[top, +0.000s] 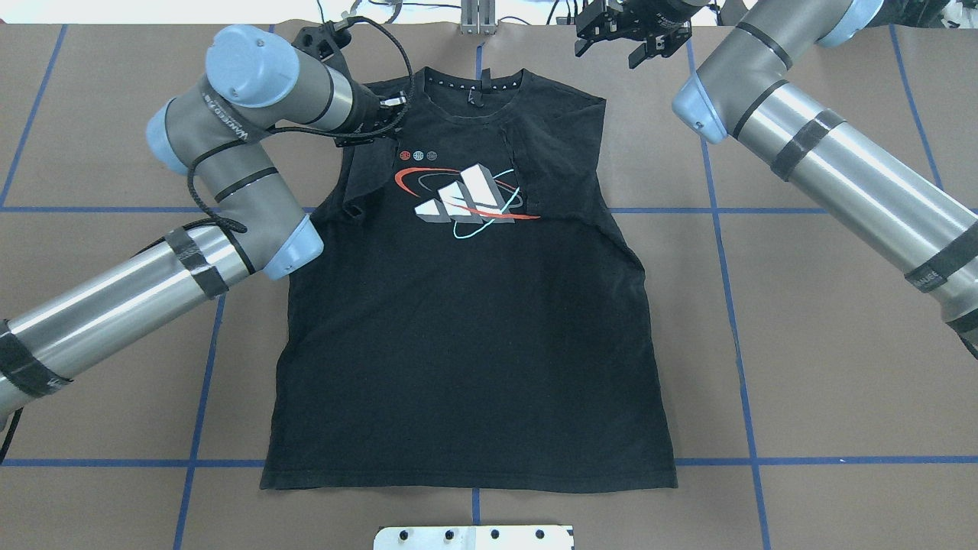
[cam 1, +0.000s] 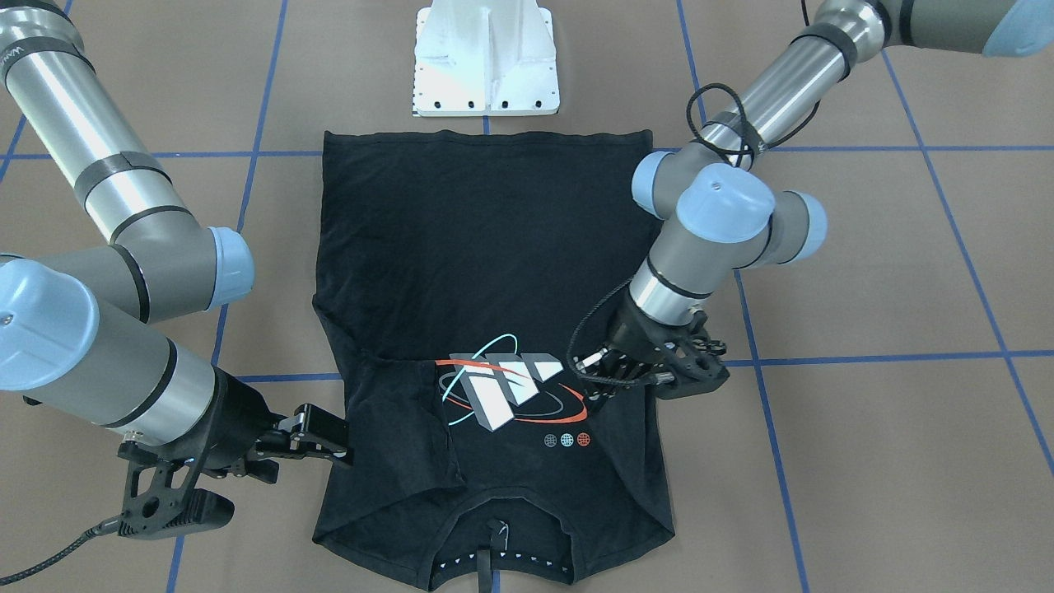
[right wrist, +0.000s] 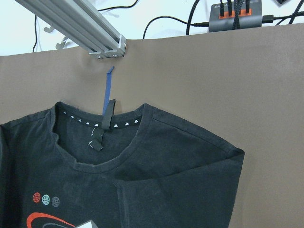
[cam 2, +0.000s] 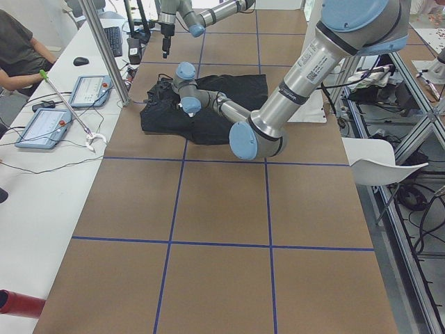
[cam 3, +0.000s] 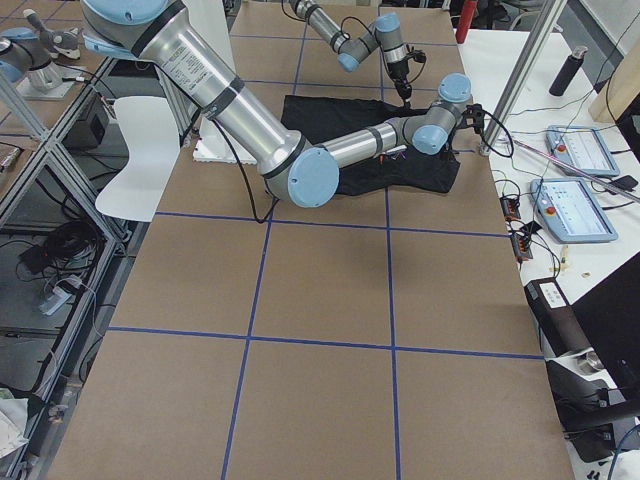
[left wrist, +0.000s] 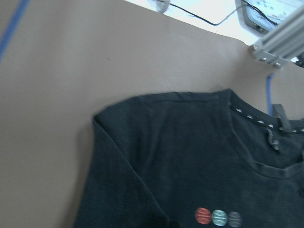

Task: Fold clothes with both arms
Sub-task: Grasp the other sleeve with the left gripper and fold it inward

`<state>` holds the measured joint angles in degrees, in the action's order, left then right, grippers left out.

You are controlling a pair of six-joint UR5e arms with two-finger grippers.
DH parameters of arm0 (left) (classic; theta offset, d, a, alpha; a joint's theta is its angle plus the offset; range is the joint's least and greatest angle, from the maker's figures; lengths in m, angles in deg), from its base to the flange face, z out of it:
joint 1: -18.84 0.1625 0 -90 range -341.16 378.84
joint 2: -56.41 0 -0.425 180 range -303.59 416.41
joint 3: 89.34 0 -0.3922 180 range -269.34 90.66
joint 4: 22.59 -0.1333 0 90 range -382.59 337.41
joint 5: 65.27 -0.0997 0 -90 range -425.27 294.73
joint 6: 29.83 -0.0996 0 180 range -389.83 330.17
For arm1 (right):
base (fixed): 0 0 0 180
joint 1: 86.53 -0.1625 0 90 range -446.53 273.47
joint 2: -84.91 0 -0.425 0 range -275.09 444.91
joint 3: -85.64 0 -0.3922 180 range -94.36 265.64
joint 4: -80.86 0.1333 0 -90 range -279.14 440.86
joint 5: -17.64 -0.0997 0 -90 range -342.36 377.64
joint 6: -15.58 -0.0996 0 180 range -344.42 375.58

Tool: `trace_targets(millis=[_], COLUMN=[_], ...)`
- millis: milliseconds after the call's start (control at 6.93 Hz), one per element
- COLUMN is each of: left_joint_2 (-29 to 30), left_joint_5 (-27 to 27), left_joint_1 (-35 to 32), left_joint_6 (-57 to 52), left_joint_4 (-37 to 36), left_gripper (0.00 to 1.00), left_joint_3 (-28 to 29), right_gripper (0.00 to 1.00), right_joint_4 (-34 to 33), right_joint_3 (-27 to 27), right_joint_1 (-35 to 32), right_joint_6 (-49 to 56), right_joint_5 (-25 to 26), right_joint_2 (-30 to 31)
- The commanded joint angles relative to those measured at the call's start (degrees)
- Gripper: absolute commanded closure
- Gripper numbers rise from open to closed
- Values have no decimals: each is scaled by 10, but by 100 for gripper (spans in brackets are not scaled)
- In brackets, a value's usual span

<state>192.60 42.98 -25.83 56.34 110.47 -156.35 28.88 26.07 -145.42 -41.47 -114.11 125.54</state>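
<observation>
T-shirt (top: 466,336): black, lying flat and face up on the brown table (top: 802,344). Its logo (top: 466,200) is uppermost and its collar (top: 474,99) is at the far edge from the robot. The hem (top: 466,483) is just short of the white pedestal (cam 1: 486,62).

We note the right-side sleeve turned inward onto the chest. The right-side sleeve (top: 561,153) covers the edge of the logo. The left-side sleeve (top: 363,172) is at the left gripper, partway through its fold.

Left gripper (cam 1: 586,380): low over the shirt at the left shoulder, close beside the logo. We cannot tell how far its jaws are parted, nor whether any cloth is between them; its wrist view shows only the shoulder and collar.

Right gripper (cam 1: 333,441): raised beside the shirt's right edge near the folded sleeve. Its jaws are parted and hold nothing.

Blue tape lines (top: 802,210) cross the table under the shirt.
</observation>
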Motion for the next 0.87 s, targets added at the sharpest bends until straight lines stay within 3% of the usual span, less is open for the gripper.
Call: trace_targets(millis=[0,433,577,721], left_joint_2=[28,30,29,30], left_joint_5=[-1,0,0,-1], left_joint_1=[8,8,7,7], left_joint_6=[20,20,15,15], left_joint_4=[5,7,15,25], left_gripper=[100,100,11,0], left_joint_3=[40,39,38,31], right_gripper=[0,0,0,0], right_joint_4=[0,0,0,-2], right_joint_3=[0,0,0,0], right_joint_1=[-2,-1,-1,-3], right_joint_6=[0,0,0,0], right_joint_5=[-1,0,0,-1], right_joint_2=[2,6,8,7])
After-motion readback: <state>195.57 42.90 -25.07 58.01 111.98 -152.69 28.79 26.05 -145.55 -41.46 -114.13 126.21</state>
